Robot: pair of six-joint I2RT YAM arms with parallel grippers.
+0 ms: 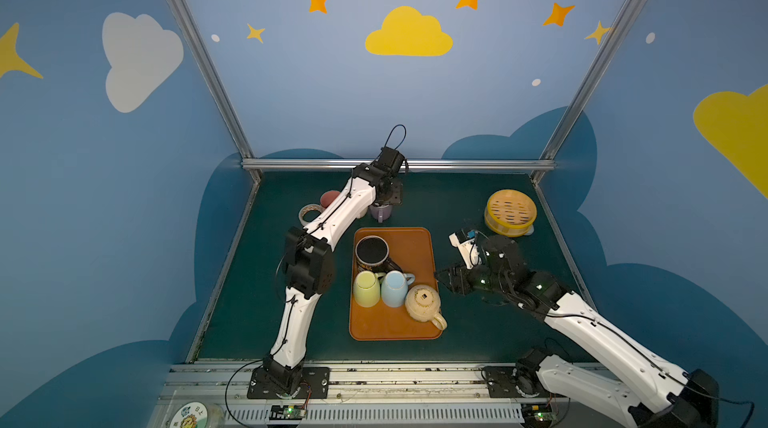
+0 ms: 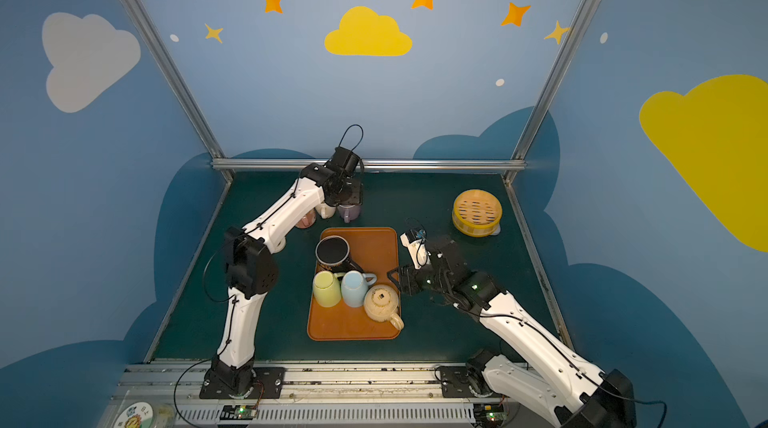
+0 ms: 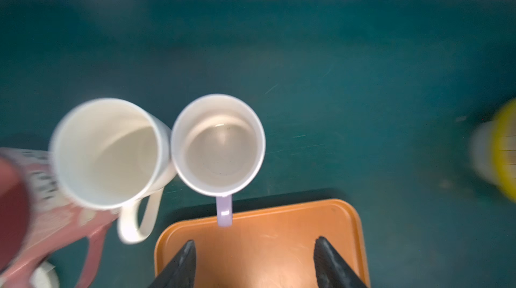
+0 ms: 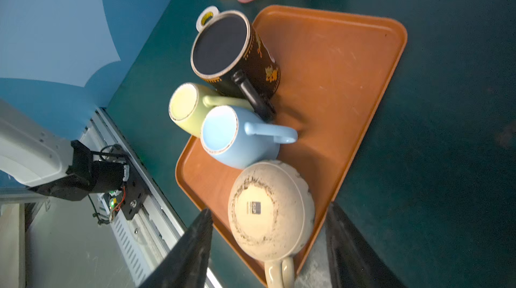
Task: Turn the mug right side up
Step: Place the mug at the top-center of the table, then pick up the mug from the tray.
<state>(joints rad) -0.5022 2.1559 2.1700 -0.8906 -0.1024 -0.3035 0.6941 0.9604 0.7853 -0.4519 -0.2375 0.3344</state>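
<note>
On the green table [image 1: 478,322], beyond the tray's far edge, a pink mug [image 1: 329,198] and a white mug [image 3: 109,152] stand mouth up in a row. The lavender mug [image 3: 219,144], which is most likely the task's mug, stands rim to rim with the white one. It is also mouth up, and its handle points back toward the tray. The left gripper [image 3: 255,242] hangs above the tray's far edge, just short of that handle, with its jaws spread and nothing between them. This mug therefore looks finished, parked with the other upright ones to keep righted mugs apart from those still inverted. Next comes the orange tray [image 1: 415,251], which holds the inverted mugs bunched together bottoms up: a black mug [image 4: 220,46], a yellow-green mug [image 4: 184,105], a light blue mug [image 4: 223,130] and a cream mug [image 1: 423,302]. The cream mug sits at the tray's right rim with its handle toward the near edge. The right gripper [image 4: 269,209] waits low just beside the cream mug, turned toward it, with its jaws parted and empty. It seems placed there because that mug is the nearest one to that arm. At the far right, a yellow steamer basket [image 1: 510,212] stands well apart from everything else.
</note>
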